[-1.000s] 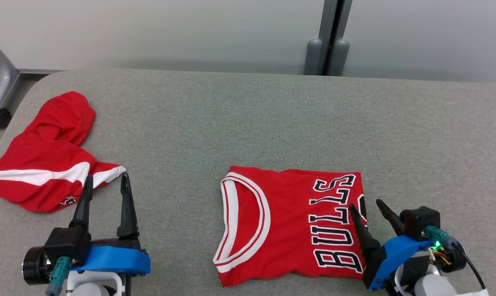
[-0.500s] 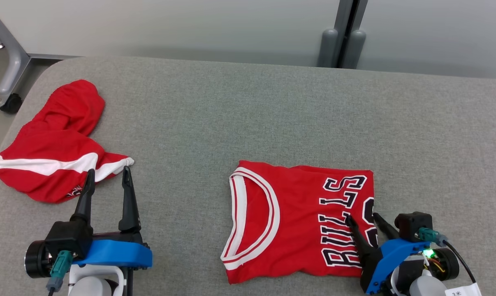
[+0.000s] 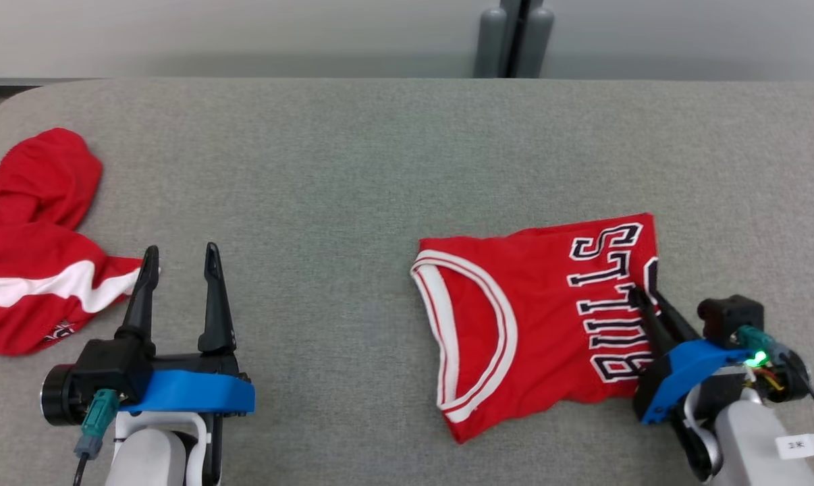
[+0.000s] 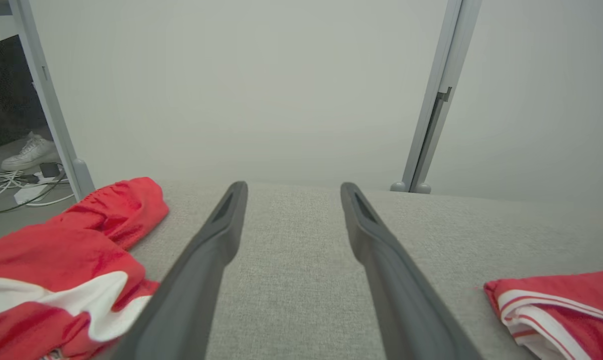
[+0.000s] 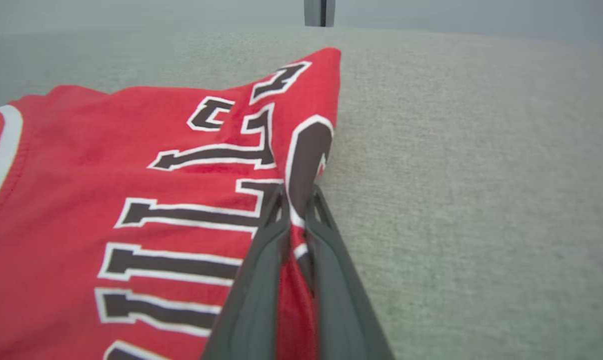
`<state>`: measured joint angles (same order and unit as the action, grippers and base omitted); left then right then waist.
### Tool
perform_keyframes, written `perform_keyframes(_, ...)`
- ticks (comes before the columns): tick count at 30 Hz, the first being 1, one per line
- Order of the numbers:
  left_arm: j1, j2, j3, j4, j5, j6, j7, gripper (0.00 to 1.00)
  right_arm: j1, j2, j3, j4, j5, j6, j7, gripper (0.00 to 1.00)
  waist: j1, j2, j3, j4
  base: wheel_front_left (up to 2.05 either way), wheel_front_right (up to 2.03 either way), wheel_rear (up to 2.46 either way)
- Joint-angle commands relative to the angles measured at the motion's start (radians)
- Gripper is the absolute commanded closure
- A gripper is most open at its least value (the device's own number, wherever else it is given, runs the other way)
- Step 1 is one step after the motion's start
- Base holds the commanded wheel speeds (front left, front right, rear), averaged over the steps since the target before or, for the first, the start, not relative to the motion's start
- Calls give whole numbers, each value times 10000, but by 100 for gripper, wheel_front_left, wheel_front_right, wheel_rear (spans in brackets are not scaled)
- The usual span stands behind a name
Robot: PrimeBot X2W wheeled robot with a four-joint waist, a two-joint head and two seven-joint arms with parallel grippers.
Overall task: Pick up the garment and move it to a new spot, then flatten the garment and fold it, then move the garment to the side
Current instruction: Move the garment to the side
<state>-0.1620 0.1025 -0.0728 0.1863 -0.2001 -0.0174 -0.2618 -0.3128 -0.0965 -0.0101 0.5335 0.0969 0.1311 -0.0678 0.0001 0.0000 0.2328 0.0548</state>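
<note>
**Grey table, folded jersey pinched for the move aside**

Grey woven cloth is covering the broad table (image 3: 353, 169), and a pale wall (image 3: 245, 34) is running behind its far edge. A folded red basketball jersey with a white-trimmed neckline and black lettering (image 3: 515, 331) is lying right of centre, toward the near edge, sitting slightly askew. The right gripper (image 3: 642, 295) is reaching in from the near right and clamping the jersey's right edge. In the right wrist view its two dark fingers (image 5: 254, 300) are almost fully closed, squeezing a ridge of red cloth between them. The left gripper (image 3: 181, 250) is hovering at the near left with its fingers spread wide and nothing between them. It is sitting just beside a crumpled red garment with a white stripe (image 3: 29, 270) at the table's left side.

Judging from the jersey's compact, flat shape, the relocating, flattening and folding are looking finished. What is remaining seems to be the last step: carrying or sliding the folded jersey to the side without letting its layers come apart, then letting go.
</note>
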Motion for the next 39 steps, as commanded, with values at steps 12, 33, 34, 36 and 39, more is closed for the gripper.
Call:
perform_keyframes(12,-945,144,226,-604,343,-83,-45,0,-418,-1260,-997,-1408,123,-2,35,100,-1,0,1325,-1640,0,0,0)
perform_keyframes(33,-1803,355,103,-1081,523,-179,-45,0,-3258,-2750,-112,-1781,-47,-2,433,100,-1,0,2462,-1626,0,0,0)
perform_keyframes(34,-1848,360,87,-1126,531,-183,-46,0,-3462,-2940,-154,-1721,-60,-2,496,100,-1,0,2547,-1574,0,0,0)
perform_keyframes(36,-1905,370,74,-1187,537,-163,-43,0,-3817,-3287,-319,-1531,-72,-2,674,100,-1,0,2721,-1492,0,0,0)
perform_keyframes(39,-2026,364,33,-1329,544,-142,-42,0,-4259,-3853,-685,-1140,-37,-2,871,100,-1,0,2980,-1354,0,0,0)
